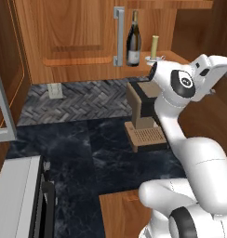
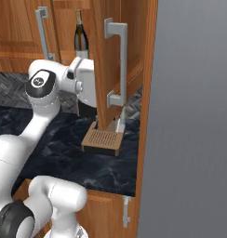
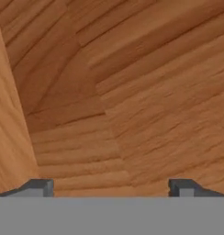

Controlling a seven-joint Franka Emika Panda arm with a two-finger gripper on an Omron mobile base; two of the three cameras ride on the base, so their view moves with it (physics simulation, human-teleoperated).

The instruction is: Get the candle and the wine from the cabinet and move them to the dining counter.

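Observation:
The wall cabinet (image 1: 78,28) has its left door shut, and its right door (image 2: 134,46) stands swung open. On the shelf stands the wine (image 1: 133,42), a dark bottle with a pale label, also seen as the wine (image 2: 80,37) in the right base view. Just right of it is the candle (image 1: 154,46), pale and short. My hand (image 1: 212,69) is raised right of the candle, behind the open door. My gripper (image 3: 111,187) is open, facing bare wood close up, with nothing between its fingertips (image 3: 39,186). The dining counter is out of view.
A tan coffee machine (image 1: 143,116) with a slatted drip tray (image 2: 102,142) stands on the dark worktop (image 1: 87,153) under the cabinet. Herringbone tiles (image 1: 87,97) with an outlet (image 1: 55,90) back it. A grey wall (image 2: 194,116) closes the right side.

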